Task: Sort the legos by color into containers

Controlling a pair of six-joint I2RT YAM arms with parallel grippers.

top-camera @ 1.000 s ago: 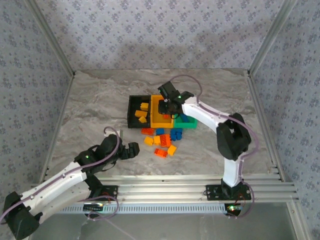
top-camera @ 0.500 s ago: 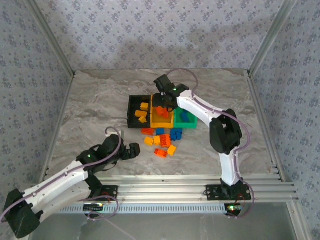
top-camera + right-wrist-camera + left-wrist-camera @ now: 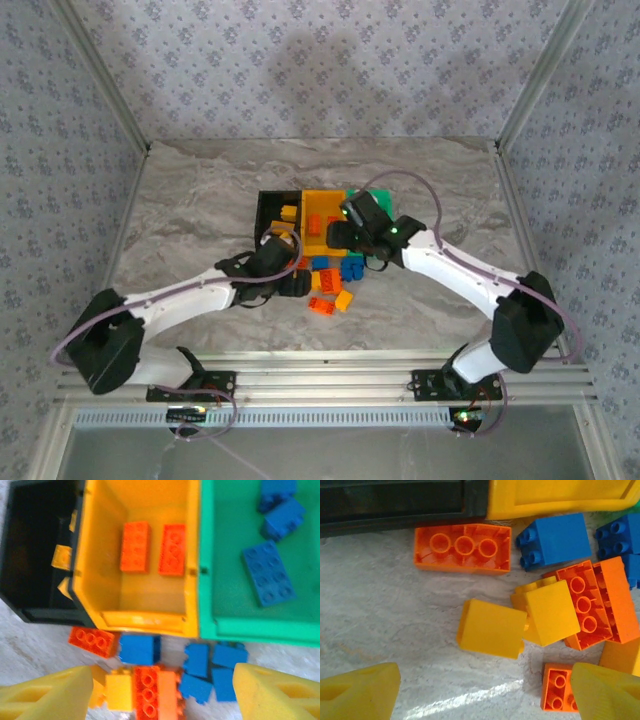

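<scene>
**Top view.** Three bins stand in a row mid-table: black bin [image 3: 266, 212], yellow-orange bin [image 3: 318, 210], green bin [image 3: 352, 192]. The loose legos [image 3: 330, 285] are heaped on the table [image 3: 180, 210] just on the bins' near side. The left gripper [image 3: 292, 284] is at the heap's left edge. The right gripper [image 3: 338, 236] is over the bins' near wall.

**Left wrist view.** Jaws wide, nothing between them. A yellow brick [image 3: 491, 628] lies straight ahead, flat, near square, a little skewed. There is bare marble on its left, and a second yellow brick [image 3: 552, 611] touches its right. Likely pick, with the left arm the nearer. The black bin lies just beyond.

**Right wrist view.** Jaws wide, empty. An orange-red brick [image 3: 150, 690] lies in line between the fingers, long axis pointing toward the bins, so a close would take its narrow width. Already binned: two orange-red pieces [image 3: 135, 546] in yellow-orange, blue bricks [image 3: 267, 572] in green, yellow bits [image 3: 62, 557] in black.
</scene>
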